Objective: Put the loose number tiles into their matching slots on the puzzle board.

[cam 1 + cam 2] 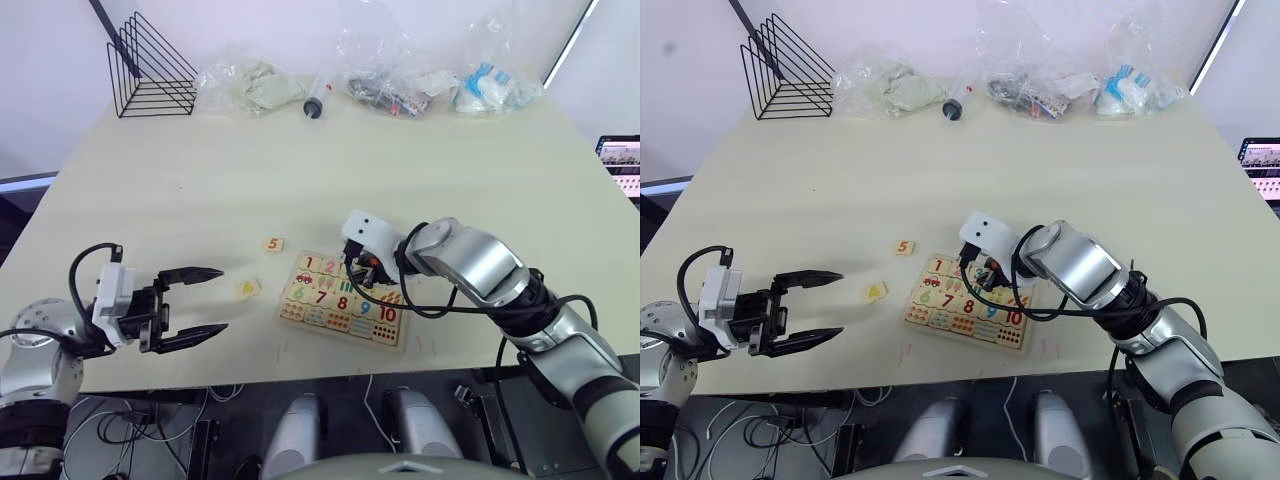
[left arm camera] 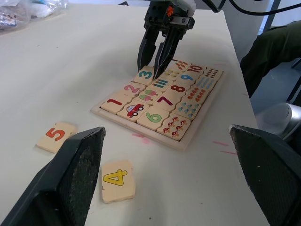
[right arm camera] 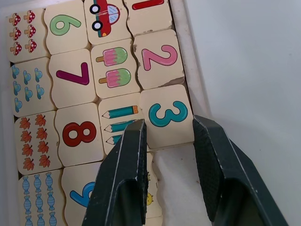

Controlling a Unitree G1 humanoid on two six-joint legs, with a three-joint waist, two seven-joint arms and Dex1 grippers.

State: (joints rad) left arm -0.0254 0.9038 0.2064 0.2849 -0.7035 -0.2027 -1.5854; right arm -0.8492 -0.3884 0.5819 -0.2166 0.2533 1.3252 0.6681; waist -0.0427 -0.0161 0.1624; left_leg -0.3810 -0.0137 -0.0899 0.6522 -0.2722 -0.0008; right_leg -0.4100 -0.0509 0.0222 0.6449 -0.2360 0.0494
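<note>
L gripper [image 1: 193, 301] hangs low over the near-left of the table, fingers spread wide, nothing in them. Straight ahead of its tips, just off to the R: the 4 tile [image 1: 247, 288], flat on the table, lying askew, digit not square to the board. A bit further out from the claw, the 5 tile [image 1: 272, 244], also flat, well apart from the 4. Both loose, both short of the board.

On to the puzzle board [image 2: 186, 140], flat on the table, long axis running roughly L-R across the robot, slightly skewed, far end toward the R arm. Top row: 1 tile [image 2: 114, 101], 2 tile [image 3: 159, 58] and 3 tile [image 3: 168, 114] sit in their slots. From the wrist cam the 3 looks seated but a touch off-line; hard to say if fully down.

R gripper [image 2: 155, 54] is right over the board, tips pointing down at the 3 end of the top row. Fingers apart, straddling the 3's near edge, pinching it. Past the 3, under the claw, an empty slot [image 3: 174, 165] shows pale; prob the 4's place.

Score so far, as I read it: 3 of 5 in, 4 and 5 left. Halfway-plus. L claw is closest to the 4, so that looks like the next pick.
</note>
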